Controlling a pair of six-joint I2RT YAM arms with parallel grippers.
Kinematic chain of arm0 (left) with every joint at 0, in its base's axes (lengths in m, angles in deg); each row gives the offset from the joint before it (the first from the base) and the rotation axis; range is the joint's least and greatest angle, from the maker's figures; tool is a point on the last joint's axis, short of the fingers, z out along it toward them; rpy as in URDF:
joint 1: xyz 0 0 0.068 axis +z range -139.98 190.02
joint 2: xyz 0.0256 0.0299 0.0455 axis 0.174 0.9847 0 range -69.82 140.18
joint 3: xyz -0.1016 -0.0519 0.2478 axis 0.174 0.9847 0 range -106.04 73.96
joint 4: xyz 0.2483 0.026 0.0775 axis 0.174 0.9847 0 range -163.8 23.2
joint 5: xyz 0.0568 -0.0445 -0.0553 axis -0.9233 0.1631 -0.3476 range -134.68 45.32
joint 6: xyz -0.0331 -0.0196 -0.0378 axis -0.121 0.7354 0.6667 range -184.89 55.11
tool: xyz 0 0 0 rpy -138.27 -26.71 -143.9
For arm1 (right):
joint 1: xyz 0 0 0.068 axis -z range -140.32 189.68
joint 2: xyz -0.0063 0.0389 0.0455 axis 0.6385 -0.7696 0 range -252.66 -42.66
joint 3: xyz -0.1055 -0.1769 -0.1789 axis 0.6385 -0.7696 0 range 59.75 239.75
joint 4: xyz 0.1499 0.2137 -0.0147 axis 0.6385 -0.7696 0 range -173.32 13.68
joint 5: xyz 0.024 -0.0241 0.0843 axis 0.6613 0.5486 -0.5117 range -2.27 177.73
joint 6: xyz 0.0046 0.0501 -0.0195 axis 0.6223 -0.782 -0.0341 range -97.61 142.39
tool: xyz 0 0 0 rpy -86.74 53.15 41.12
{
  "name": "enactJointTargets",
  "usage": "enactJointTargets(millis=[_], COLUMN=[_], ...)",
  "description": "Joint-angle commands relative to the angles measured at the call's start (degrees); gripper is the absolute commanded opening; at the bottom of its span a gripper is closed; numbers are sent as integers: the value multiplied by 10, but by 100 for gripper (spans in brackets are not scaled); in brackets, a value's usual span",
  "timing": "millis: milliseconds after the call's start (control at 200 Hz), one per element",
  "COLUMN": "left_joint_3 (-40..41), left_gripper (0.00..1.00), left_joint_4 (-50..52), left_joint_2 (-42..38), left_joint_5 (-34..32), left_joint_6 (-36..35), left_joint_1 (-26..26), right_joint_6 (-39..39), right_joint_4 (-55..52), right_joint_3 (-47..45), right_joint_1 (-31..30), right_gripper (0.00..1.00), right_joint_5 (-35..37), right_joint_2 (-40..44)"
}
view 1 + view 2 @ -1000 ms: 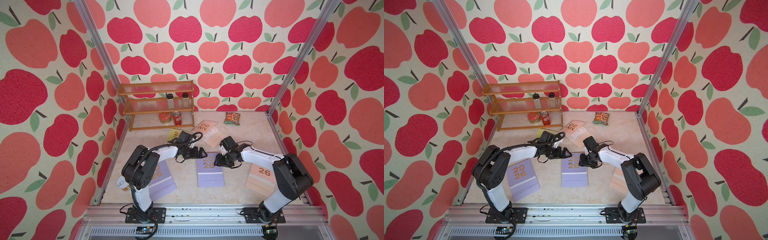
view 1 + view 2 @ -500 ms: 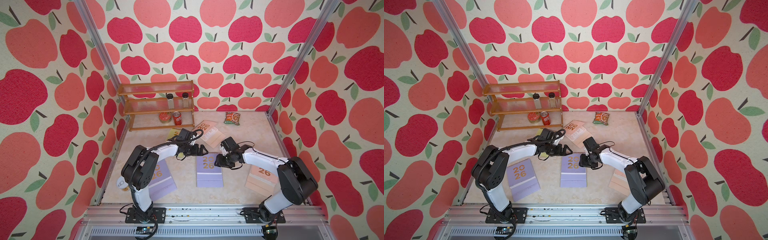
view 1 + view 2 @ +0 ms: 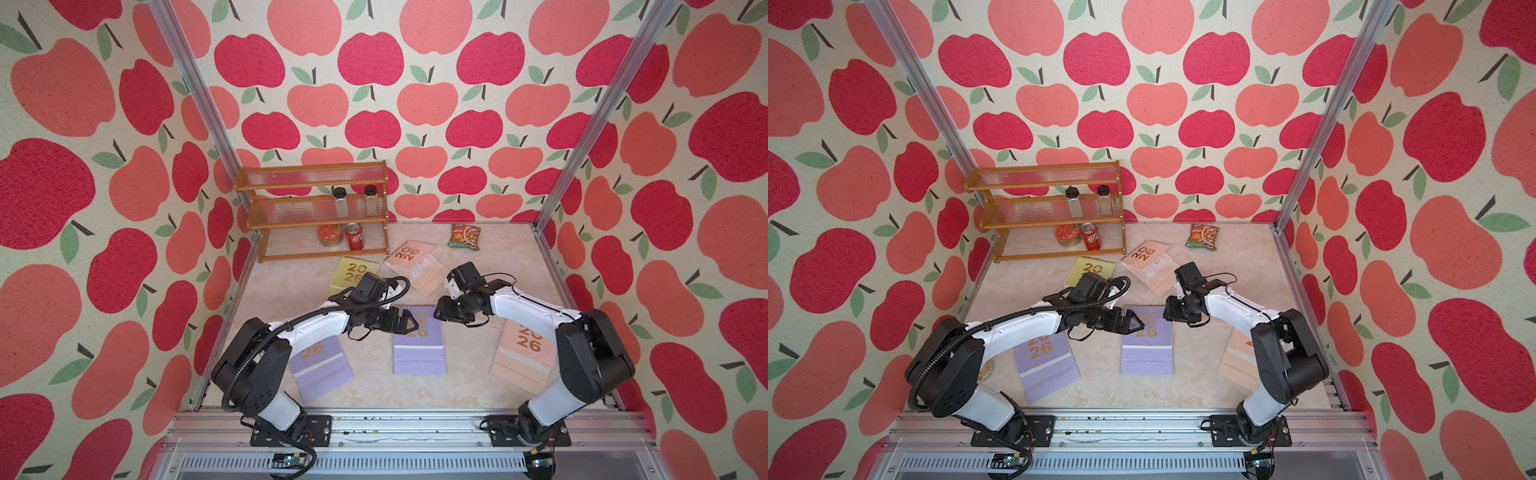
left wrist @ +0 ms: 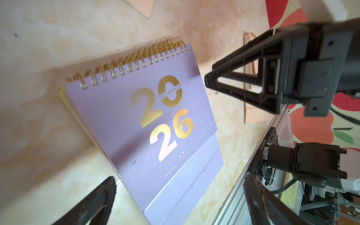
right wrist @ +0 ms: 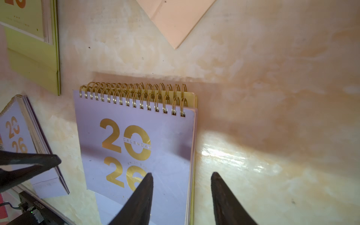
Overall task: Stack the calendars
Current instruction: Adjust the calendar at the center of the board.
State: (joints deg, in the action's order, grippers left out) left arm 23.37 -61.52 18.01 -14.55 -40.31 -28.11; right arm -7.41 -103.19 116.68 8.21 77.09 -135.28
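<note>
– Right wrist view: where's the middle lilac calendar (image 5: 136,146)?
– Flat on the surface (image 5: 253,97), centre frame, lying on a yellow-green calendar (image 5: 191,98) whose edge peeks out.
– And the jaws?
– Right jaws half-open above its side edge, empty. In both top views, left jaws spread wide over its numerals, empty too.
– Touching it?
– No.

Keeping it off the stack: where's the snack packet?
In both top views the snack packet lies by the back wall, right of the shelf, behind a peach calendar.
</note>
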Motion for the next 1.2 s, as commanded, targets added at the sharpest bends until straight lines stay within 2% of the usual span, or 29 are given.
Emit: enactJointTargets(millis=[0, 265, 530, 1195], left_joint_3=[33, 55, 31, -5], left_gripper=[99, 100, 100, 100], left_joint_4=[47, 84, 111, 122], left_joint_2=[-30, -67, -31, 26], left_joint_5=[-31, -55, -70, -51], left_joint_6=[20, 30, 29, 25], left_joint_1=[-9, -50, -101, -146], right_joint_6=[22, 34, 42, 42], right_joint_4=[-3, 4, 10, 19], right_joint_3=[19, 32, 40, 29], right_joint_1=[4, 5, 5, 5], right_gripper=[51, 51, 51, 50], right_joint_5=[-17, -25, -33, -37], right_joint_2=[-20, -43, -55, -52])
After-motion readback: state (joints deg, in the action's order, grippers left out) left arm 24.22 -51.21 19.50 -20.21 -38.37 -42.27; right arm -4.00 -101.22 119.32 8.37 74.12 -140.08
